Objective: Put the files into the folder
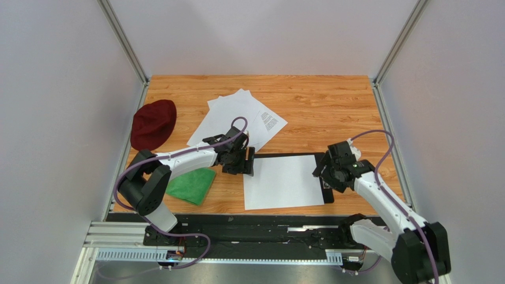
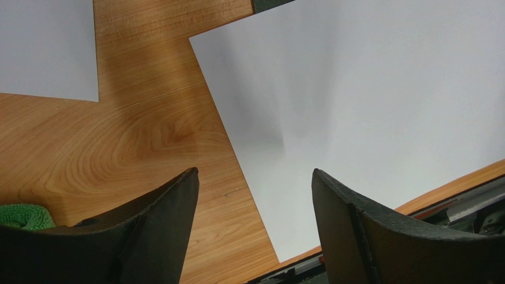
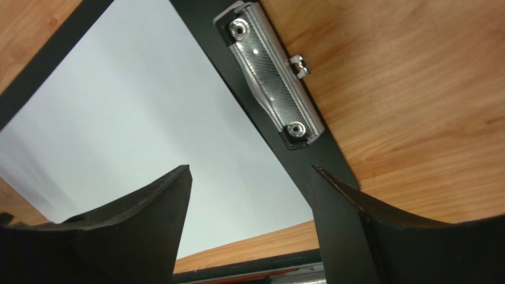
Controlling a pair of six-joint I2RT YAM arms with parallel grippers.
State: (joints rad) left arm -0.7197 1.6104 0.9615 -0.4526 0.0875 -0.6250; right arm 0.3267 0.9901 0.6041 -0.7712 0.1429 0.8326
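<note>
Paper sheet (image 1: 283, 180) lies flat on the black folder (image 3: 198, 18) on the table (image 1: 320, 112); we see left jaws and right jaws open, both empty.

Dark red hat (image 1: 153, 123) is lying at wooden table's (image 1: 320, 112) left edge.
Green cloth (image 1: 191, 184) is sitting nearer the table's front edge, left side.

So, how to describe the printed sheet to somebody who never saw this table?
On the wooden table, find the fan of white sheets right of the dark red hat. The printed sheet is its rightmost one; it alone carries a small block of black text.
</note>
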